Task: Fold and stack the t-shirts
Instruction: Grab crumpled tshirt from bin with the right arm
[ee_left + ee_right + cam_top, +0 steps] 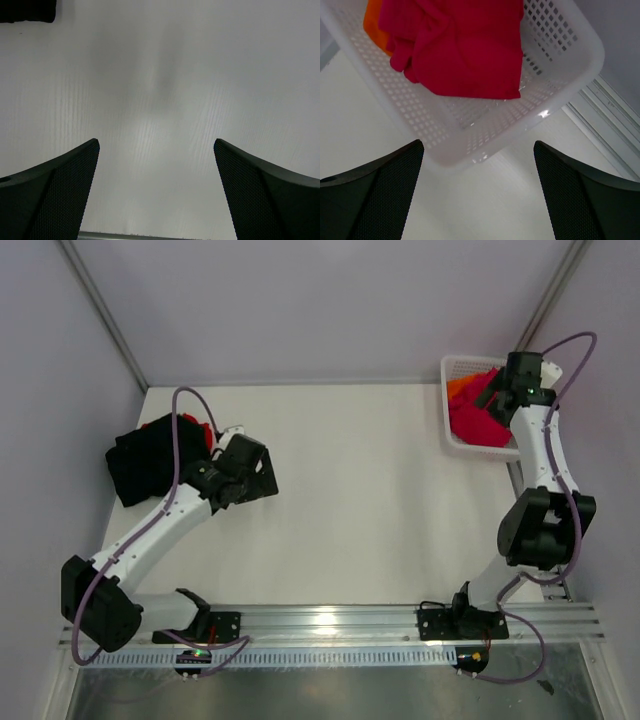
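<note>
Table (350, 490): centre bare. Basket (560, 50): far right corner, holding a crumpled crimson shirt (465, 45) with an orange shirt (372, 20) beside it. Far left: black shirt (140, 465) piled, red shirt (195, 427) showing at its far side. Right gripper (479, 147): above the basket's near rim, jaws wide, empty. Left gripper (156, 147): over bare table, jaws wide, empty. Probable step: fetching the next shirt. Next move: lower the right gripper, pinch a crimson fold clear of the mesh, and lift.

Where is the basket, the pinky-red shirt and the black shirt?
white basket (555, 45): right wrist view, bare mesh side.
crimson t-shirt (465, 45): right wrist view, middle of cloth.
black t-shirt (140, 468): top view, middle of pile.
</note>
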Robot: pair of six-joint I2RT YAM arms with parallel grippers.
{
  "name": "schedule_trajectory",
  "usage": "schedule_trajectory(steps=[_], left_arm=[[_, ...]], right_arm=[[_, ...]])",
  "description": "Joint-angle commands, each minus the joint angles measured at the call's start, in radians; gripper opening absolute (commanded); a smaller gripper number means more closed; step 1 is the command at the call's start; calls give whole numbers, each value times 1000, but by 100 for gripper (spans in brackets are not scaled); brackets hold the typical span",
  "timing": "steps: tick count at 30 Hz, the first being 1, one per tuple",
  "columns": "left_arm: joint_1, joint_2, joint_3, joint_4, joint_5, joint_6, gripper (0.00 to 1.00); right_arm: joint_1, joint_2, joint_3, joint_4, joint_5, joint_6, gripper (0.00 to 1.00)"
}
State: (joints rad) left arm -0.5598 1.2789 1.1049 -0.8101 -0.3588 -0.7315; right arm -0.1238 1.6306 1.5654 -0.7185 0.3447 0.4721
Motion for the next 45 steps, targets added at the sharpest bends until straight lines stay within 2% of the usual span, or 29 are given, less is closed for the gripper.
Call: schedule_trajectory(steps=[1,3,5,11,14,22,30,36,45], left_arm=[[5,-42,-17,-9,-35,-22,99],[5,-50,-22,-9,-37,-29,99],[5,-53,-25,-9,-32,-34,99],[5,-41,-33,9,14,-66,99],[5,-30,-40,14,34,-88,99],[5,-71,-65,-23,41,-98,98],[5,-156,-63,-98,21,-123,98],[5,-233,-28,-173,17,-144,98],[5,-319,-1,-196,15,-163,98]], right_arm=[[-65,115,169,2,-137,13,95],[-73,213,240,-19,-141,10,95],[-95,273,329,-24,-214,13,95],[-160,489,521,17,-543,88,94],[-162,574,605,7,-573,131,94],[-162,644,595,4,-466,227,94],[-163,650,529,39,-392,241,93],[-162,644,487,8,-224,292,93],[-160,690,417,10,-231,318,92]])
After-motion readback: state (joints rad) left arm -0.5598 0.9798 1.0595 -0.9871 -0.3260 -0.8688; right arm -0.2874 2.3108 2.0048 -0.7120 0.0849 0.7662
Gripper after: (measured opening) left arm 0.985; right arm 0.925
